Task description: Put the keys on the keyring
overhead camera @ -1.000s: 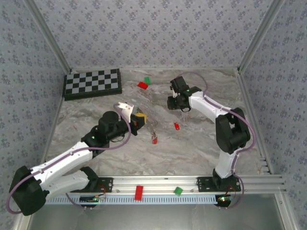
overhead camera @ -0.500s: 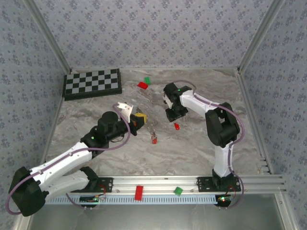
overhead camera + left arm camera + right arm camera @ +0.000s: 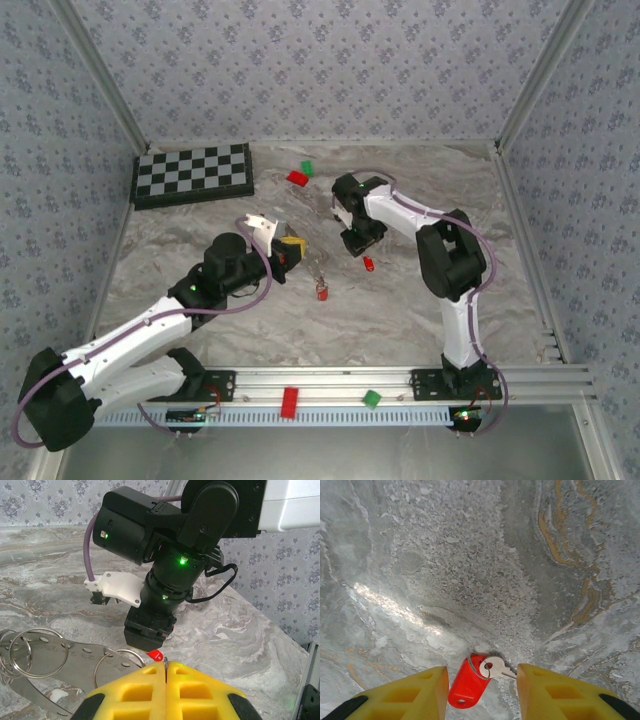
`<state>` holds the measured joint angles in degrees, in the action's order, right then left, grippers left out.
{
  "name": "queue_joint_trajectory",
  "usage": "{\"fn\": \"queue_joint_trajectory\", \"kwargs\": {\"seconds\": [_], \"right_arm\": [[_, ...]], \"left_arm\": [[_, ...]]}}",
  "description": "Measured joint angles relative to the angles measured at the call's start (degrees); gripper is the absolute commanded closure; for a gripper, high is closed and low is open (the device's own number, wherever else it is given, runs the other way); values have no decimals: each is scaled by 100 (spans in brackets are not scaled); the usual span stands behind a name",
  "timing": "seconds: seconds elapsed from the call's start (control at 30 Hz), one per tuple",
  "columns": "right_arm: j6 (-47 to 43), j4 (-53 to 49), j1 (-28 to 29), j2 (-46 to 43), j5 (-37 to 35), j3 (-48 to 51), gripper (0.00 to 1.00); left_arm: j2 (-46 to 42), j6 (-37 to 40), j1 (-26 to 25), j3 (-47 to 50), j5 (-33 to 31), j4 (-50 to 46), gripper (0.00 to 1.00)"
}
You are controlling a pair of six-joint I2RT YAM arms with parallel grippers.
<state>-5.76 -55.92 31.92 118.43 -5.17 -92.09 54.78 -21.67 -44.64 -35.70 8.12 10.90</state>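
Swung in over the key (image 3: 465, 687), your right gripper (image 3: 480, 671) straddles it with jaws spread; lower squarely onto its red head while the left gripper (image 3: 165, 666) pinches the keyring (image 3: 75, 656).

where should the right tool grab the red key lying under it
Take the red key by its plastic head, coming straight down from above with the right tool. The head is the thickest part and lies flat on the table between the open jaws. The silver blade is thin and flush with the surface, so probably hard to pinch.
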Motion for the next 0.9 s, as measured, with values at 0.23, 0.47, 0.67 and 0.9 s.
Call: {"fn": "queue_joint_trajectory", "kwargs": {"seconds": [0.23,0.47,0.67,0.9], "right_arm": [[-96,-44,11,219,-9,0,64],[-120,-175,11,413,-133,-127,73],[-118,-214,11,459,-216,-166,82],[-118,-260,9,518,-214,-326,84]], "left_arm": [[0,0,0,0,0,0,100],[0,0,0,0,0,0,100],[0,0,0,0,0,0,100],[0,-2,0,0,0,0,100]]}}
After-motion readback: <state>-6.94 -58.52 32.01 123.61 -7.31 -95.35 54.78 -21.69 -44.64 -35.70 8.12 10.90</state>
